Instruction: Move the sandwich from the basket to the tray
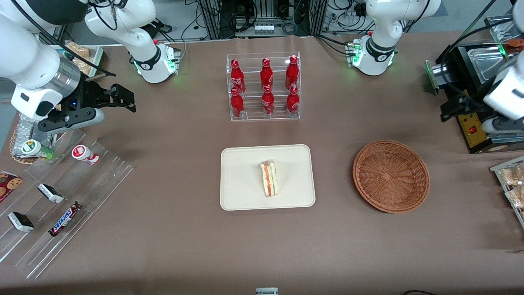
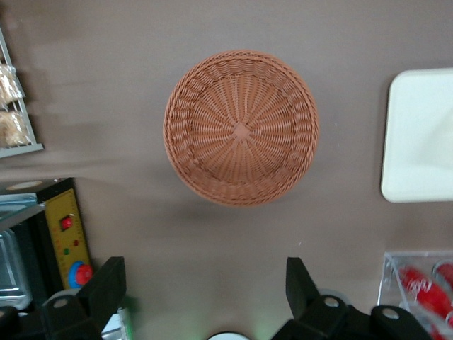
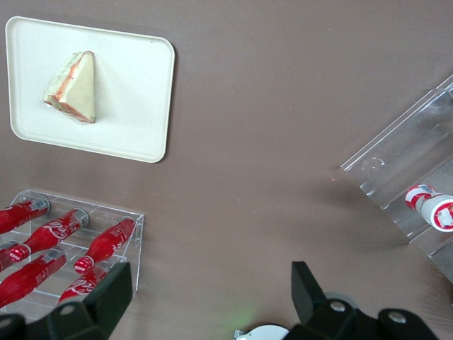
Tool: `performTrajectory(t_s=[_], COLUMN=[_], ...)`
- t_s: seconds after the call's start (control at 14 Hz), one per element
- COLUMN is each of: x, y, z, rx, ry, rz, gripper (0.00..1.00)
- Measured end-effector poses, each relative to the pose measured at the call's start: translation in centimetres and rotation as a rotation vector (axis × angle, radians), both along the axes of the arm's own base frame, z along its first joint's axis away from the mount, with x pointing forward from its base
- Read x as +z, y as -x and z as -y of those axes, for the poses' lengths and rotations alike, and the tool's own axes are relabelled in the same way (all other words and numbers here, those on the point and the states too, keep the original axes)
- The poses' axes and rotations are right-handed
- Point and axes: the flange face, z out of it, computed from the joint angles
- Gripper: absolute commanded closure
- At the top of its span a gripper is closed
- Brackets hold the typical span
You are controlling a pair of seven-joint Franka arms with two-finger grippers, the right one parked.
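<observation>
I see the sandwich lying on the tray, near its middle, with the red and green filling along the cut edge turned up toward the front camera; the basket stands apart from the tray, toward the working arm's end of the bench, and it has nothing in it; so I judge that the placing is already done. My end effector hangs high above the bench, near the basket and nearer to the black appliance than to the tray; its fingers are spread wide and they hold nothing. About the sandwich itself, I think it is light and soft; the bread will dent under a strong squeeze, and the layers can slide on each other, so it is a little fragile. If I must take it again, I would close on the two flat bread faces, around the middle of the wedge, with a gentle force; I would not pinch the thin tip or the cut edge, because there the filling could come out. The rack of red bottles stands farther from the front camera than the tray, well apart from it.
</observation>
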Motion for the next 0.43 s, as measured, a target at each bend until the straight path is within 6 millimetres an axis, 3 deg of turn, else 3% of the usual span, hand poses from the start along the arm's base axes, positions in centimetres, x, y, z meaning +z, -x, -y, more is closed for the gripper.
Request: performTrajectory(t_s=[0.43], x=[0.36], y=[0.28], z=[0.14], rx=[-0.066], ry=[0.01], rz=[-0.006], gripper=[0.0])
